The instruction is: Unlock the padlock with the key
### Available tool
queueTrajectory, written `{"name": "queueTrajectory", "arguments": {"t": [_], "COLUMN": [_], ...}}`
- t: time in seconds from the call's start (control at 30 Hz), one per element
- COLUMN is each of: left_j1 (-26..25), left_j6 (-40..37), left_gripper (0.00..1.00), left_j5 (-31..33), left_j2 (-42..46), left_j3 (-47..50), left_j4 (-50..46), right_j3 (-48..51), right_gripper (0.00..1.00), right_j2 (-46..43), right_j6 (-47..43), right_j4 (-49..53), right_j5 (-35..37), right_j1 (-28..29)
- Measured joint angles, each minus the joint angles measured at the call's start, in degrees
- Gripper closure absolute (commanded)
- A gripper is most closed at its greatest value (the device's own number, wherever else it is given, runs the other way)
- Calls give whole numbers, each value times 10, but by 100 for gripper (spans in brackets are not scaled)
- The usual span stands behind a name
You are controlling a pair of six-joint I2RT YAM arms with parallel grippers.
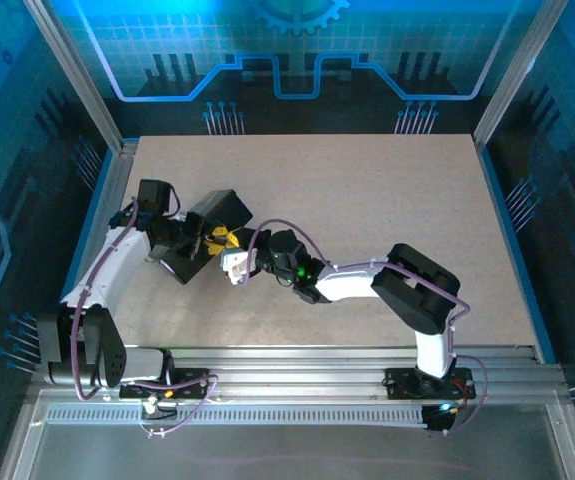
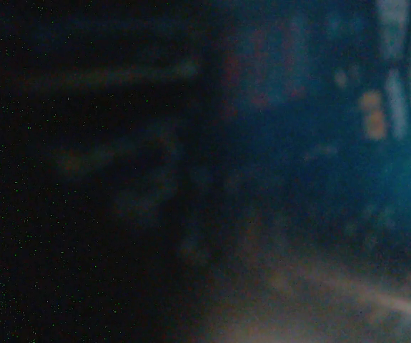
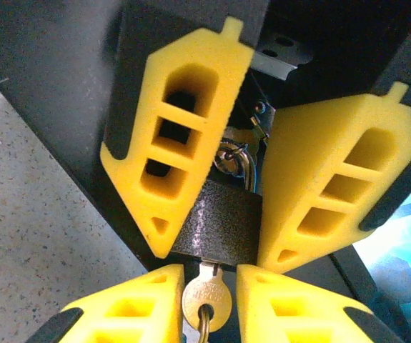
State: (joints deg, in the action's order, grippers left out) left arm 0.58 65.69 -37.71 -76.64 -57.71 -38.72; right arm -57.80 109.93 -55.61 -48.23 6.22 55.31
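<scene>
I have the left pincer point(image 3: 218, 250) clamped on the padlock point(image 3: 219, 218), one yellow, hollow-celled wedge finger pressed to each side of its squat body. The body is dark metal with a pebbled, hammered finish. A thin polished shackle point(image 3: 242, 166) curves up from it toward the matte dark box point(image 1: 217, 213).

The key point(image 3: 206, 300) stands in the lock's underside. Its round, pale brassy bow is flat, with a hole punched through it. The right pincer point(image 3: 210, 271) is nearly closed, its ribbed yellow fingers hugging both edges of that bow.

All this sits near the left edge of the speckled beige tabletop point(image 1: 367, 200), about midway between its near and far edges.
</scene>
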Motion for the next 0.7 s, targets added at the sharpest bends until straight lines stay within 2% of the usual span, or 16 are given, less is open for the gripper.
{"name": "queueTrajectory", "arguments": {"t": [0.17, 0.33, 0.7], "left_j1": [1, 1, 0], "left_j6": [4, 4, 10], "left_gripper": [100, 100, 100], "left_j5": [2, 2, -10], "left_j2": [0, 0, 2], "left_j3": [0, 0, 1], "left_j4": [1, 2, 2], "right_j3": [-4, -8, -9], "right_gripper": [84, 93, 96], "right_j2": [8, 7, -13], "right_j6": [6, 52, 135], "right_j4": [-5, 9, 47], "right_j5": [1, -21, -73], "right_j1": [-2, -9, -26]}}
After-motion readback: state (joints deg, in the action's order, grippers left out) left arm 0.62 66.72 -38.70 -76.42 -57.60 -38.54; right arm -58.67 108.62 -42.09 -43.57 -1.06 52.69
